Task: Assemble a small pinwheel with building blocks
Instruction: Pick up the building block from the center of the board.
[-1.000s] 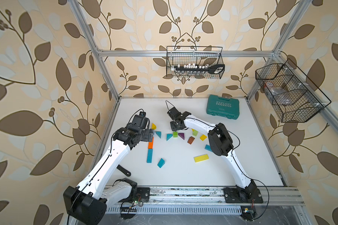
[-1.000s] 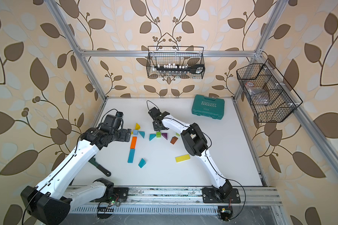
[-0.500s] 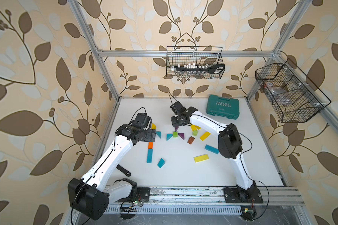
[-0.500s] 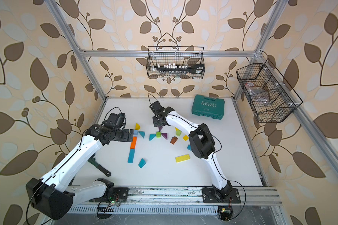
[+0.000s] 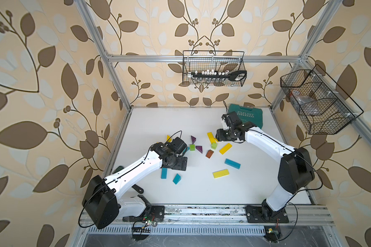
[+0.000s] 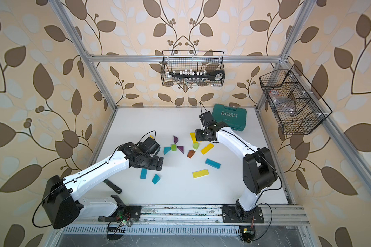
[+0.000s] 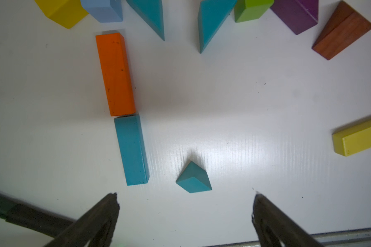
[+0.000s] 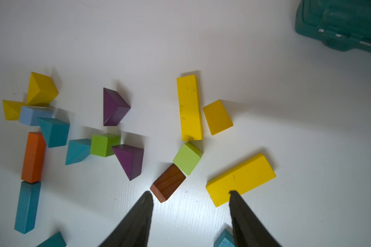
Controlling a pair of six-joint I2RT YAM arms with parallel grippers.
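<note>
Two purple wedges (image 8: 116, 107) (image 8: 130, 159), two green cubes (image 8: 104, 145) (image 8: 187, 158), one orange bar (image 8: 33, 157)

The worktop (image 5: 159, 119) is white; bars (image 8: 190, 108) are yellow, teal, orange; cubes (image 8: 104, 145) green; wedges (image 8: 114, 107) purple, brown; case (image 6: 229, 116) teal; wallpaper (image 5: 41, 85) leaf-patterned beige.

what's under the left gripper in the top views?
The teal bar pokes out partly. The orange bar, end to end with it, is covered by the left gripper; both wrist views show it.
</note>
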